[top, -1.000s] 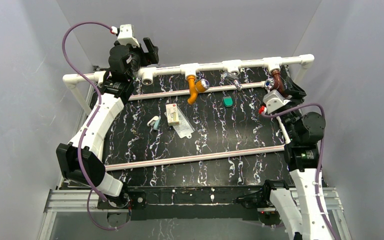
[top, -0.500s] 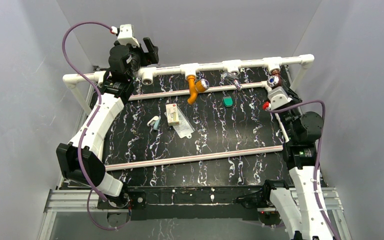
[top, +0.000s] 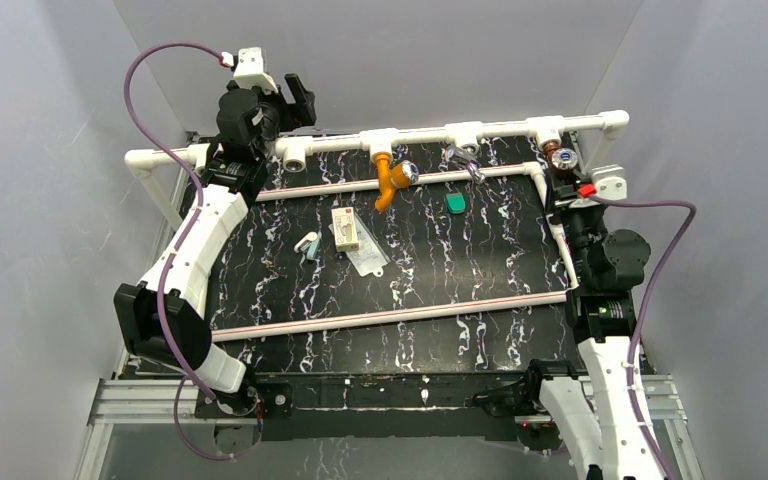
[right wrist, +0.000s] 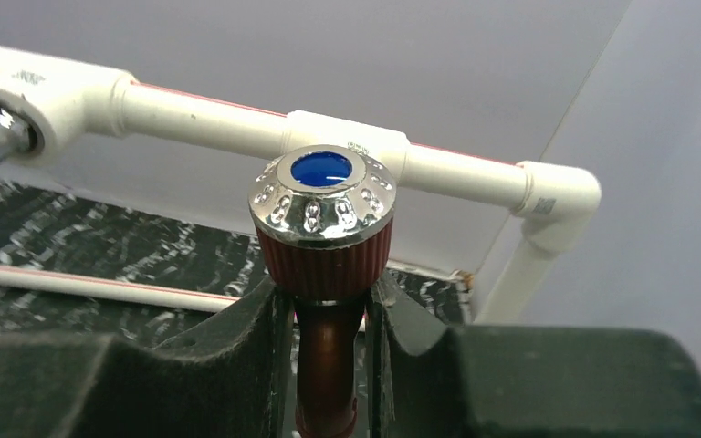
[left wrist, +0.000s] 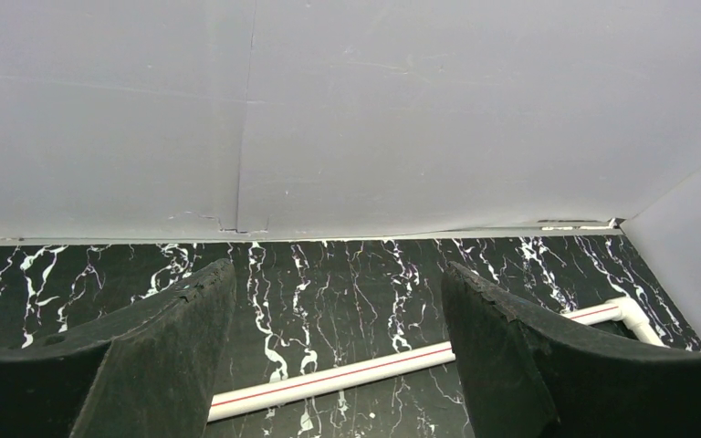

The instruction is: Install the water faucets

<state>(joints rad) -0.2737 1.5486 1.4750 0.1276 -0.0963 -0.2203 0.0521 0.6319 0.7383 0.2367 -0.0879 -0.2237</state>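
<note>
From above, the orange faucet, a chrome faucet and the reddish-brown faucet (top: 563, 160), three in all, hang from the far white pipe (top: 500, 128), from its middle to near its right end. Left wrist view: the left gripper (left wrist: 338, 365) stands wide open, holding nothing. Right wrist view: the right gripper (right wrist: 329, 356) is clamped on the reddish-brown faucet's stem, just under its knob (right wrist: 322, 196).

No writing can be read anywhere; the left white tee fitting (right wrist: 55, 91) and the white elbow (right wrist: 561, 196) carry small marks, too blurred to tell; the small box (top: 345, 228) bears reddish print, too small.
</note>
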